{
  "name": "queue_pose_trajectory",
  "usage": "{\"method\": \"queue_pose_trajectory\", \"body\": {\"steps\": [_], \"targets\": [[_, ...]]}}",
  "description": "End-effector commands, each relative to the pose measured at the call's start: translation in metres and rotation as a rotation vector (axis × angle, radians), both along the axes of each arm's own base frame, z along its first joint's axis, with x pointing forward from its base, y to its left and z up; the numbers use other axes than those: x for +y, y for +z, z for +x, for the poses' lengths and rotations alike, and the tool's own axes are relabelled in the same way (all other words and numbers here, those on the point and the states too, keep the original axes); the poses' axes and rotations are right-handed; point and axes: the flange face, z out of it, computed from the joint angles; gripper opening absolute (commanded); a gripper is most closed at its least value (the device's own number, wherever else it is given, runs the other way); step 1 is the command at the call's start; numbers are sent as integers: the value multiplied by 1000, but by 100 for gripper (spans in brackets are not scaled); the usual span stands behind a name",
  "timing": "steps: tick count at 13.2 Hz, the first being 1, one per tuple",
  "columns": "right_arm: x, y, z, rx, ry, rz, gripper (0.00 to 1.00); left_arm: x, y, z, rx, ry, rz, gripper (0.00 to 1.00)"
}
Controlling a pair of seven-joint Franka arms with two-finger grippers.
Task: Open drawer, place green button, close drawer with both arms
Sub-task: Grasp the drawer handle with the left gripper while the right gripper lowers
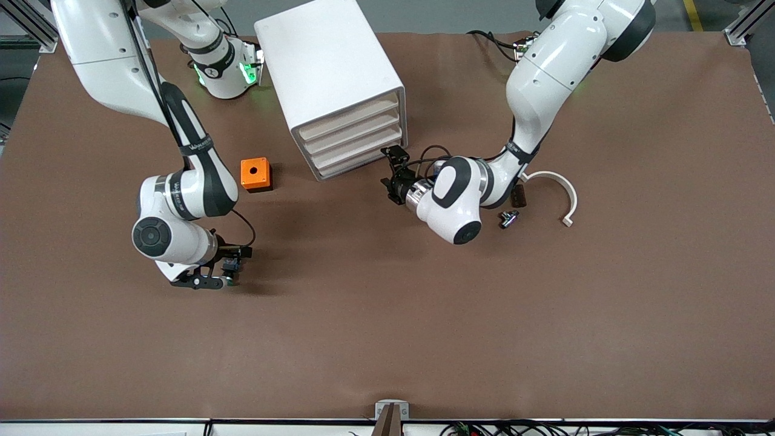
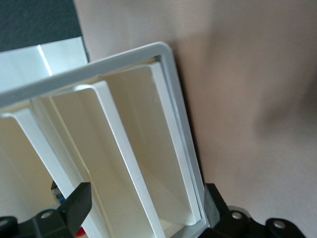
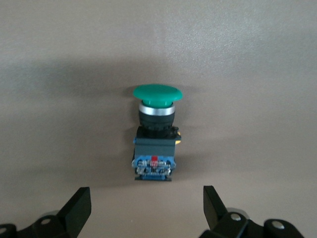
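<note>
The white cabinet point(image 1: 330, 66) stands at the back middle, its four drawers point(image 1: 354, 148) all shut. My left gripper point(image 1: 389, 168) is open at the cabinet's lower front corner, toward the left arm's end. In the left wrist view its fingers point(image 2: 79, 203) straddle the lowest drawer front point(image 2: 163, 163) and the cabinet's frame edge point(image 2: 185, 148). The green-capped button point(image 3: 154, 134) lies on its side on the table. My right gripper point(image 3: 147, 208) is open and empty just short of the button's black body. In the front view that gripper point(image 1: 227, 271) is low over the table and partly hides the button.
An orange box with a hole point(image 1: 255, 174) sits beside the cabinet toward the right arm's end. Near the left arm's wrist lie a white curved piece point(image 1: 562, 180), a shiny metal fitting and a small dark block point(image 1: 519, 195).
</note>
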Motion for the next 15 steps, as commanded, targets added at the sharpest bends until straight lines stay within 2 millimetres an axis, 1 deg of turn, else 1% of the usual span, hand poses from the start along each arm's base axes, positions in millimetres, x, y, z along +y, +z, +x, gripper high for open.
{"method": "queue_pose_trajectory", "body": {"steps": [1, 4, 7, 8, 9, 10, 11, 13, 14, 15], "targets": [[-1, -4, 8, 6, -85, 59, 100, -23, 0, -16, 79, 32, 54, 100], [-2, -17, 9, -6, -89, 58, 100, -30, -7, -26, 135, 47, 98, 99], [-4, -18, 9, -10, -86, 48, 100, -35, -16, -35, 155, 41, 106, 76], [-6, -18, 9, -11, -87, 41, 100, -34, -20, -35, 162, 44, 109, 74], [-7, -20, 9, -10, -90, 39, 100, -34, -24, -37, 168, 43, 112, 70], [-8, -23, 9, -15, -98, 38, 100, -38, -27, -42, 180, 42, 110, 68], [-9, -24, 10, -27, -125, 31, 100, -44, -26, -47, 189, 42, 104, 65], [-8, -26, 10, -27, -136, 24, 100, -46, -25, -48, 202, 54, 94, 63], [-8, -26, 10, -29, -136, 25, 93, -47, -25, -48, 203, 54, 91, 63], [-8, -26, 10, -29, -135, 24, 87, -52, -26, -55, 202, 41, 92, 49]]}}
